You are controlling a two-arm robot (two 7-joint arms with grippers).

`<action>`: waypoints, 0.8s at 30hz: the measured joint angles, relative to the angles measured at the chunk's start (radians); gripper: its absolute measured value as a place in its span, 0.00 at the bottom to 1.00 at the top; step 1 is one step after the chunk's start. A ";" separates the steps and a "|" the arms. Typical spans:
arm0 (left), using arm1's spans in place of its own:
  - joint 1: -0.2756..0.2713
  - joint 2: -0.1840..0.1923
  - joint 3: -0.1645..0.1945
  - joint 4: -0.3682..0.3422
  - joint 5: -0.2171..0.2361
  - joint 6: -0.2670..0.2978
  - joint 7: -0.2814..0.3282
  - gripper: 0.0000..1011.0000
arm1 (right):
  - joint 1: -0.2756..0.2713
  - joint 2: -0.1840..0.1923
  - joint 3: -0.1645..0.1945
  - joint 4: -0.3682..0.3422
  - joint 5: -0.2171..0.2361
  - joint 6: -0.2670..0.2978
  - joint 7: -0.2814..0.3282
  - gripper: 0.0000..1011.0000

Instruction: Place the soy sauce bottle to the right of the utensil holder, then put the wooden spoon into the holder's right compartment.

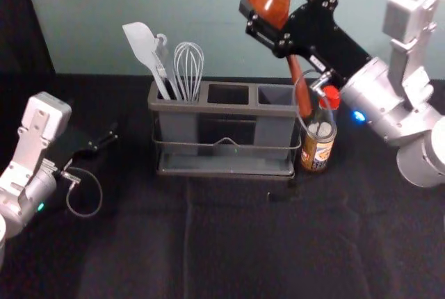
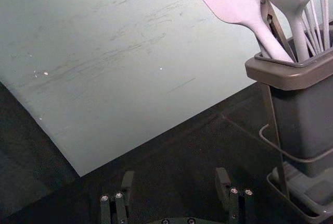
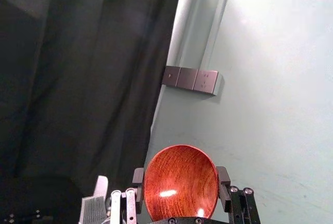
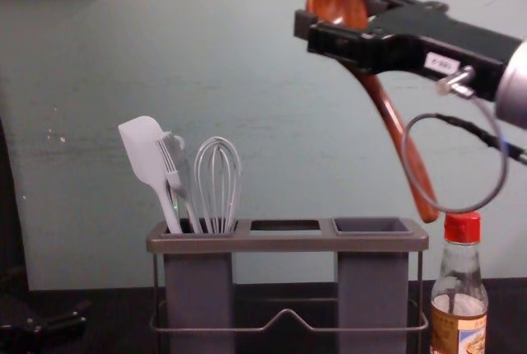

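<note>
Right gripper (image 4: 336,12) above holder (image 4: 288,243), jaws clamped on wooden spoon (image 4: 383,103); left gripper (image 2: 175,176) off holder's left, jaws apart. Lowered aslant, handle (image 4: 422,193) may clip soy bottle (image 4: 459,321).

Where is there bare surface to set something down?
Bare cloth lies well in front of the utensil holder, and between it and the left gripper. Crowded: the holder's right end, soy sauce bottle beside, wooden spoon in the right gripper above.

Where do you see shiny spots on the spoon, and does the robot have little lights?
Right wrist view: two white glare spots inside the wooden spoon; head view: a green light on the left arm, a blue light on the right arm.
</note>
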 joint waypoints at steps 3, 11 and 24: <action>0.000 0.000 0.000 0.000 0.000 0.000 0.000 0.99 | 0.023 -0.009 -0.012 0.034 -0.011 -0.019 -0.001 0.83; 0.000 0.000 0.000 0.000 0.000 0.000 0.000 0.99 | 0.091 -0.051 -0.032 0.154 -0.037 -0.096 -0.014 0.83; 0.000 0.000 0.000 0.000 0.000 0.000 0.000 0.99 | 0.134 -0.113 -0.036 0.273 -0.086 -0.187 -0.056 0.83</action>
